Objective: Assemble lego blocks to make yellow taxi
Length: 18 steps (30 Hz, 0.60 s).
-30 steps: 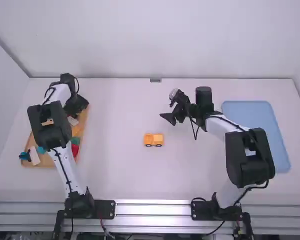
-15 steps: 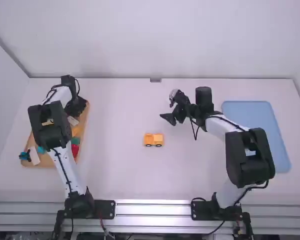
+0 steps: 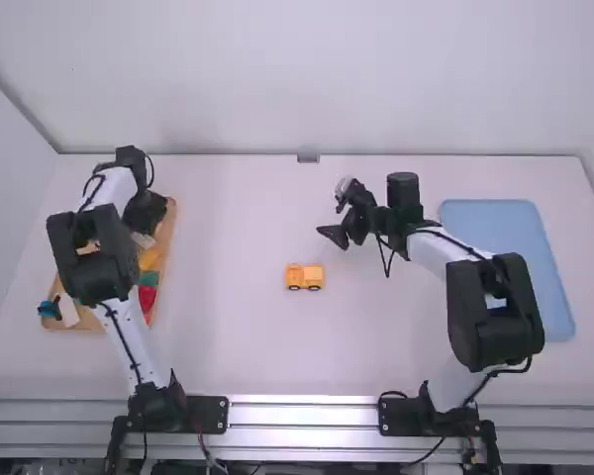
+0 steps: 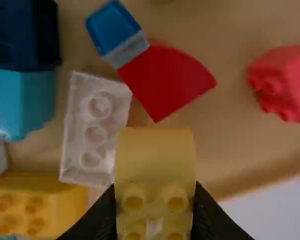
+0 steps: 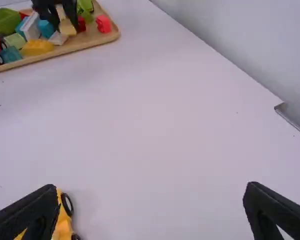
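Note:
Over the far end of the wooden tray (image 3: pixel 173 223) is my left gripper (image 3: pixel 147 210). In the left wrist view my left gripper (image 4: pixel 154 212) is shut on a yellow block (image 4: pixel 155 160) with a rounded top and studs, held above the loose blocks. The same yellow block (image 5: pixel 67 27) appears in the right wrist view. A yellow wheeled car base (image 3: pixel 304 276) sits mid-table, and part of this car base (image 5: pixel 63 227) shows beside a right finger. My right gripper (image 3: pixel 339 236) hangs beyond and right of it; in its wrist view the right gripper (image 5: pixel 150 196) is open and holds nothing.
Around the held block lie a white block (image 4: pixel 96 127), a red curved piece (image 4: pixel 165 80), a pinkish-red block (image 4: pixel 285 85) and a studded yellow block (image 4: pixel 37 205). A blue tray (image 3: pixel 510 262) lies at the right. A metal bracket (image 3: pixel 308 158) is at the table's far edge.
The left arm has shifted a little to the left over the wooden tray. My right arm and the car base have stayed where they were.

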Available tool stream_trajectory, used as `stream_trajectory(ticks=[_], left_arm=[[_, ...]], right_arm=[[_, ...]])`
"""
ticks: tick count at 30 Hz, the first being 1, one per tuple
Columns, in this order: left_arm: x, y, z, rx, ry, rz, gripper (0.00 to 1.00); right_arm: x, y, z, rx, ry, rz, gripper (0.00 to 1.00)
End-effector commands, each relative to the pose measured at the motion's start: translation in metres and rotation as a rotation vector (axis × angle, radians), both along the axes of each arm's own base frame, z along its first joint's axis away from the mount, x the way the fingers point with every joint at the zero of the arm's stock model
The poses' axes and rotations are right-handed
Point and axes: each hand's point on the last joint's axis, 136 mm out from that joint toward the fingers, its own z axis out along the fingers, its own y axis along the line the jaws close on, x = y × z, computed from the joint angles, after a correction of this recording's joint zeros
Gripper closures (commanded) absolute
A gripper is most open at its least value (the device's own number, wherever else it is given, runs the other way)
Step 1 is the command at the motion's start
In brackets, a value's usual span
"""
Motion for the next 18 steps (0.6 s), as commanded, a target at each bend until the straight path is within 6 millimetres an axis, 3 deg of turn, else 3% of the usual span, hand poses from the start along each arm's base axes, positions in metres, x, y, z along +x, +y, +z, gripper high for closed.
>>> stream_trajectory(ticks=[1, 2, 8, 13, 18], left_arm=[[0.001, 0.001, 0.044, 0.033, -0.074, 0.025, 0.98], [-0.004, -0.005, 0.054, 0.043, -0.062, 0.016, 0.98], [-0.032, -0.029, 0.066, 0.154, 0.048, 0.121, 0.98], [-0.041, -0.093, 0.063, 0.168, 0.091, 0.14, 0.98], [-0.035, -0.151, 0.048, 0.169, 0.059, 0.021, 0.98]], right_arm=[[-0.003, 0.0, 0.0, 0.004, 0.008, 0.003, 0.01], [-0.005, 0.0, -0.002, -0.007, 0.001, 0.013, 0.01], [-0.007, -0.001, -0.004, -0.016, 0.001, 0.021, 0.01], [-0.009, -0.001, -0.006, -0.019, 0.016, 0.022, 0.01], [-0.008, -0.001, -0.006, -0.019, 0.012, 0.021, 0.01]])
